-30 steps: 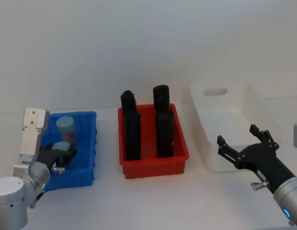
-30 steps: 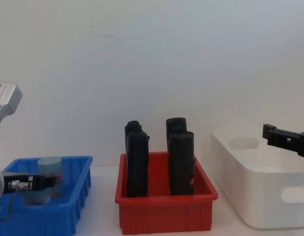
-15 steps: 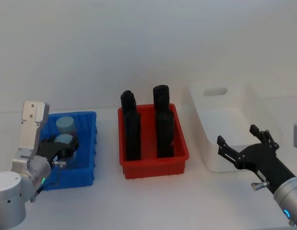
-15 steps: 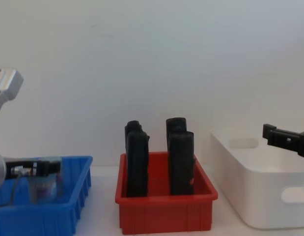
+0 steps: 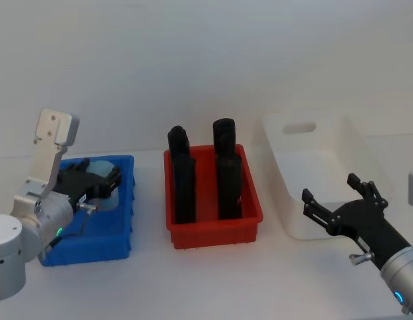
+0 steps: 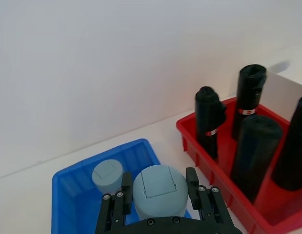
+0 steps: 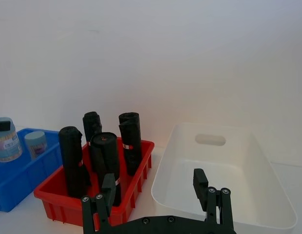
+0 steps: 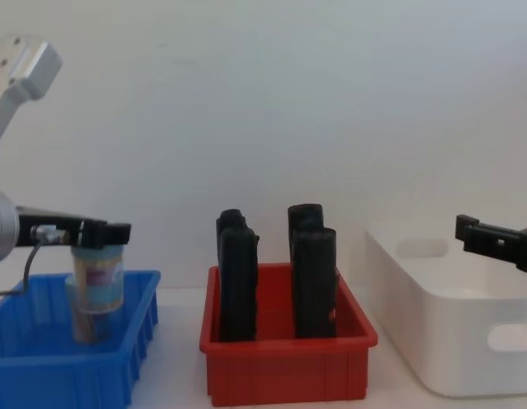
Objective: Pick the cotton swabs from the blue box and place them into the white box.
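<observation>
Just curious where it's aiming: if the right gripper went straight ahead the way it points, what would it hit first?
Probably the white box: the right gripper, fingers open, hovers at its near end pointing across it. Whether it would strike the rim or go inside, I cannot tell.

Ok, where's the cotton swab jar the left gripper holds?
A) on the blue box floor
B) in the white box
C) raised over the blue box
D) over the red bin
C: the left gripper is shut on the cotton swab jar, raised over the blue box, with a second jar sitting lower inside it.
</observation>
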`<state>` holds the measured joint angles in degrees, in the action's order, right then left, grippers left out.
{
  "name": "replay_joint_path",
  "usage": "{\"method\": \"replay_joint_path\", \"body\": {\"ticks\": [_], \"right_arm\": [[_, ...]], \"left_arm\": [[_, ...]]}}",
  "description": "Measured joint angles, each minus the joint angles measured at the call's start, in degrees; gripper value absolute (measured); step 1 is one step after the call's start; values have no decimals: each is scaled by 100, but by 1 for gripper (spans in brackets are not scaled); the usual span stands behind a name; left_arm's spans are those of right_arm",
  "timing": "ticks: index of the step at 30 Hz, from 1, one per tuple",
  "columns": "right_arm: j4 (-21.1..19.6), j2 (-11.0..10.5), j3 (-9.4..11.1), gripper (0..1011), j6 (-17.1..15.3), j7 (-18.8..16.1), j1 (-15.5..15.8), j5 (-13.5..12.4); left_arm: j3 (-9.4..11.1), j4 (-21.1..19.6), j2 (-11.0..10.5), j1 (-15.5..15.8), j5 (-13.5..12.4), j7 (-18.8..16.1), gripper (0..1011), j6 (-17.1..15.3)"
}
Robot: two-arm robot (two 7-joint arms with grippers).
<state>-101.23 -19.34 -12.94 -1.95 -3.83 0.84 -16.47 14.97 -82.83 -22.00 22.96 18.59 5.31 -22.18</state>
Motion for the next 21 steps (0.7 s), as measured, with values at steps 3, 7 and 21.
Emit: {"method": "replay_joint_path", "body": {"ticks": [3, 7, 21], "right_arm": [[0, 0, 0, 1002, 0, 0, 0, 0], [0, 0, 0, 1002, 0, 0, 0, 0], [0, 0, 0, 1002, 0, 0, 0, 0]], "left_arm": [[-3, -185, -40, 9, -58, 186, 659, -141], [-6, -394, -89, 38, -120, 466, 659, -314], [1, -968, -220, 231, -195, 1642, 659, -812]]}}
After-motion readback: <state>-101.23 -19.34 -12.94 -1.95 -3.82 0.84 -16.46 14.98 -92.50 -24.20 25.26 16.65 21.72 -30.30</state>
